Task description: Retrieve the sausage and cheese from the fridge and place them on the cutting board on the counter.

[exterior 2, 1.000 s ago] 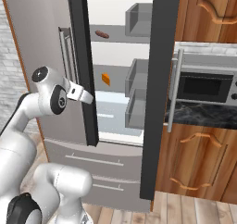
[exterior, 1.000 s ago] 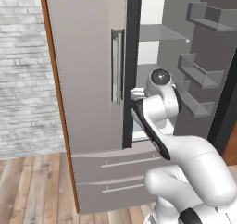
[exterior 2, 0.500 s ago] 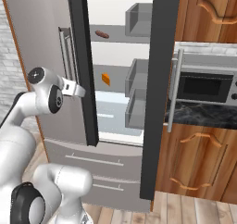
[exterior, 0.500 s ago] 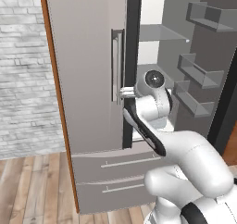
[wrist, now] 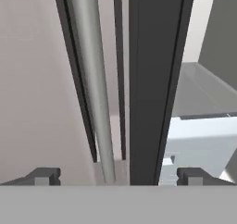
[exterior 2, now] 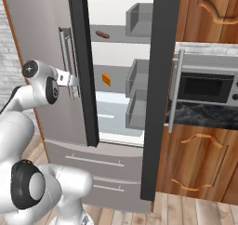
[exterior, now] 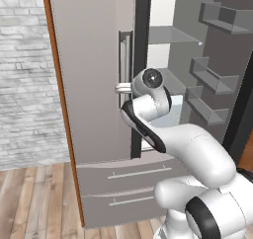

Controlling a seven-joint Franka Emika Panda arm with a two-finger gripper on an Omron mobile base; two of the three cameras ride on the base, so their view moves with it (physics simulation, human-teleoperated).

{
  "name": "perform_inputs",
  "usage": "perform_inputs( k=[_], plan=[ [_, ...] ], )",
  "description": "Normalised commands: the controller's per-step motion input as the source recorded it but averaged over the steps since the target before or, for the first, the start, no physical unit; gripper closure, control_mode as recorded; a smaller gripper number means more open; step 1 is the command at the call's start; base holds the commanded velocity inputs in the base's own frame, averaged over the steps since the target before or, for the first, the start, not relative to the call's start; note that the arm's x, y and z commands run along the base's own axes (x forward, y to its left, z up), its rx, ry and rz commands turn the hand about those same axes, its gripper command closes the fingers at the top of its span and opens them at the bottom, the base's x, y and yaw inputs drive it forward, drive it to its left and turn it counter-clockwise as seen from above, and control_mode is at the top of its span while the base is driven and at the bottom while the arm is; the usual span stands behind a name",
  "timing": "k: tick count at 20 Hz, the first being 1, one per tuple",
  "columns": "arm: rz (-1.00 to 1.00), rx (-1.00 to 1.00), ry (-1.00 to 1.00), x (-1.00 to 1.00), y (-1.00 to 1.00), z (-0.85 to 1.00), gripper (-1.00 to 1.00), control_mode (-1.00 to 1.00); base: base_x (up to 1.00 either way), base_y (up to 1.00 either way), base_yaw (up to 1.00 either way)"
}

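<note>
The fridge [exterior 2: 42, 29] has its left door closed and its right door [exterior 2: 158, 94] swung open. On an upper shelf inside lies the reddish-brown sausage [exterior 2: 102, 34]. The orange cheese [exterior 2: 107, 79] sits on the shelf below it. My gripper [exterior 2: 72, 80] [exterior: 123, 88] is at the left door's vertical bar handle [wrist: 92, 79], well left of both foods. In the hand view my gripper [wrist: 118, 177] is open, its fingertips [wrist: 44, 176] wide apart, with the handle and the door's dark edge between them. The cutting board is out of view.
The open door's inner side carries grey bins [exterior: 212, 80]. Right of the fridge are brown cabinets, a built-in microwave [exterior 2: 204, 87] and a strip of black marble counter [exterior 2: 204, 115]. Two drawers [exterior: 128, 183] close the fridge's bottom. A brick wall [exterior: 24, 75] stands left.
My arm has swung left, carrying the gripper from in front of the door's dark edge over to the left door's handle. The foods have not moved.
</note>
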Motion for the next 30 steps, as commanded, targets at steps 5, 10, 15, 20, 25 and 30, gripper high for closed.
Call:
perform_inputs(
  k=[5,10,15,20,25,30],
  plan=[
    [0.02,0.20,0.04,0.41,0.02,0.23,-1.00,-1.00,0.00,0.00,0.00],
    [0.10,0.16,0.00,0.44,0.00,0.05,-1.00,-1.00,0.00,0.00,0.00],
    [0.07,0.04,-0.10,0.44,0.02,0.00,-1.00,-1.00,0.00,0.00,0.00],
    [0.00,0.00,-0.01,0.46,0.11,0.00,-1.00,-1.00,0.00,0.00,0.00],
    [-0.01,-0.03,0.05,0.45,0.25,0.00,-1.00,-1.00,0.00,0.00,0.00],
    [-0.07,-0.04,0.11,0.36,0.29,0.00,-1.00,-1.00,0.00,0.00,0.00]
  ],
)
